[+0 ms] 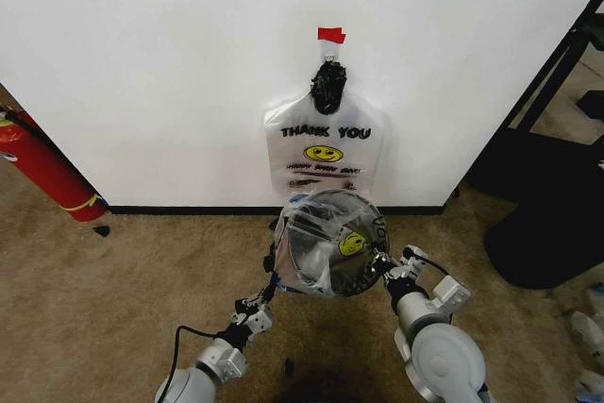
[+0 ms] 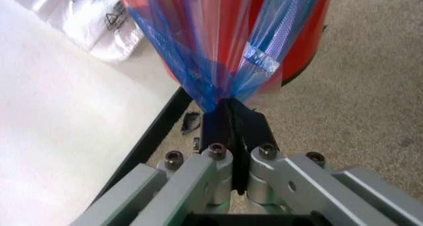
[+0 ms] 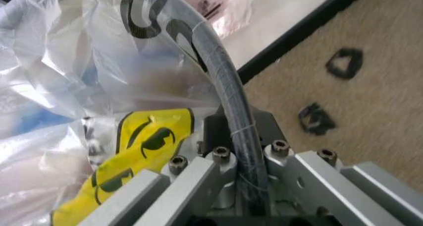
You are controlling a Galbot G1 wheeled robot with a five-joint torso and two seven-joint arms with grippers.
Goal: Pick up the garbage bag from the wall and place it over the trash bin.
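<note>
A see-through garbage bag (image 1: pixel 324 143) with "THANK YOU" print and a yellow smiley hangs on the white wall (image 1: pixel 170 73) under a piece of red tape (image 1: pixel 331 35). In front of it on the carpet stands the trash bin (image 1: pixel 330 244), with a second such bag (image 3: pixel 99 62) draped over its top. My left gripper (image 2: pixel 231 109) is shut on a blue fold of this bag (image 2: pixel 211 62), beside the bin's red side (image 2: pixel 304 37). My right gripper (image 3: pixel 231 132) is shut on the plastic where it wraps the black rim (image 3: pixel 221 82). In the head view, the left gripper (image 1: pixel 268 288) and right gripper (image 1: pixel 384 266) flank the bin.
A red fire extinguisher (image 1: pixel 42 172) leans at the wall's left end. Black furniture (image 1: pixel 552 205) stands at the right. A black baseboard (image 1: pixel 189 209) runs along the wall. Small black bits (image 3: pixel 343 62) lie on the carpet near the bin.
</note>
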